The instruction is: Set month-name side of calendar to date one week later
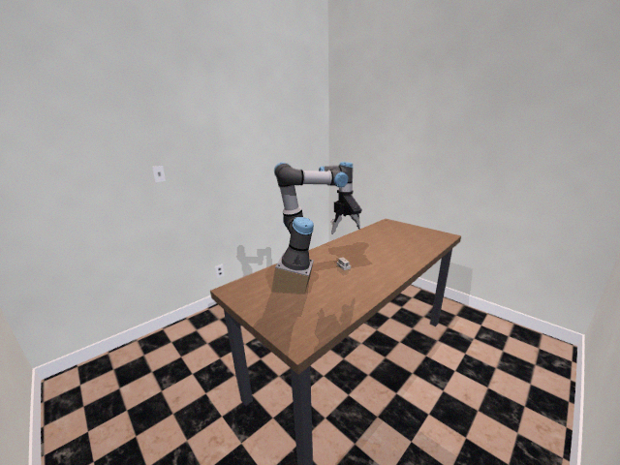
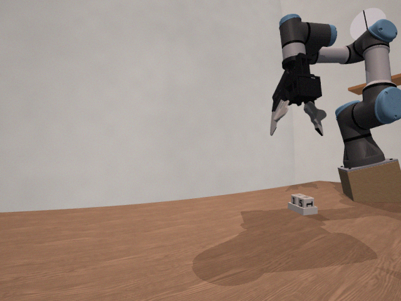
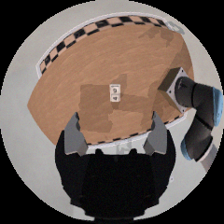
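Observation:
A small grey tray (image 2: 302,208) holds two white cubes side by side on the wooden table. In the exterior view the left cube (image 2: 297,199) and the right cube (image 2: 307,202) show 1 and 5 on the long side, and the right cube's end face shows a 1 lying on its side. The wrist view shows the calendar (image 3: 115,92) from above with top faces 9 and 4. It is small in the top view (image 1: 343,263). My gripper (image 2: 296,129) is open and empty, high above the table and well apart from the calendar. It also shows in the top view (image 1: 345,226) and the wrist view (image 3: 115,140).
The arm's base (image 1: 293,276) stands on a wooden block on the table, close beside the calendar. The table's edges (image 1: 300,367) drop to a checkered floor. Walls stand behind the table.

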`<state>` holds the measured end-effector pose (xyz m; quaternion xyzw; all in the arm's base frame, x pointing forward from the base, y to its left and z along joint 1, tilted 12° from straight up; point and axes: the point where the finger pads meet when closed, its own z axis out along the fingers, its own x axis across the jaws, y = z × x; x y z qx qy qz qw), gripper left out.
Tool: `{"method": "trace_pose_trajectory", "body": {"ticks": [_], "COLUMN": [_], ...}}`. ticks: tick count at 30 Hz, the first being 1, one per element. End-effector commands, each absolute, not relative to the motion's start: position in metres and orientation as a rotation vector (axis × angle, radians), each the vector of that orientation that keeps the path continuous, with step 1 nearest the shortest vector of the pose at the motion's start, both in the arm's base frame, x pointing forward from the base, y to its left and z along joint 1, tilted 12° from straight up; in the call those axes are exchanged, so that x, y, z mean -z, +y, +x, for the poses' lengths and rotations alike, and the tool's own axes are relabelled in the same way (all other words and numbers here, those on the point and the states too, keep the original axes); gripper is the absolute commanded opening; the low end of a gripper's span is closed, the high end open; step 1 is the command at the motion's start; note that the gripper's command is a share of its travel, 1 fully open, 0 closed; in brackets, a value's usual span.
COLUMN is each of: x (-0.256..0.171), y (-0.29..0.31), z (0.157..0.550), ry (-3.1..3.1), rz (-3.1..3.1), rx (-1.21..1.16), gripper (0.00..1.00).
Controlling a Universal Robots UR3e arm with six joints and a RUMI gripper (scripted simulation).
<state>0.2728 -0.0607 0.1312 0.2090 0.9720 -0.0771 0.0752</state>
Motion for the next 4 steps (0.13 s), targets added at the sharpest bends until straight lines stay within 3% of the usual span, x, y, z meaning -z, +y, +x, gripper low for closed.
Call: {"method": "trace_pose_trajectory", "body": {"ticks": [1,4], "x": [-0.1319,-0.1319], "y": [-0.0609,-0.0609], "z": [0.2733,0.2733], "ry": [2.913,2.913], "rz": [0.626,0.626], "rx": [0.232,0.232], "gripper": [1.0,1.0]}}
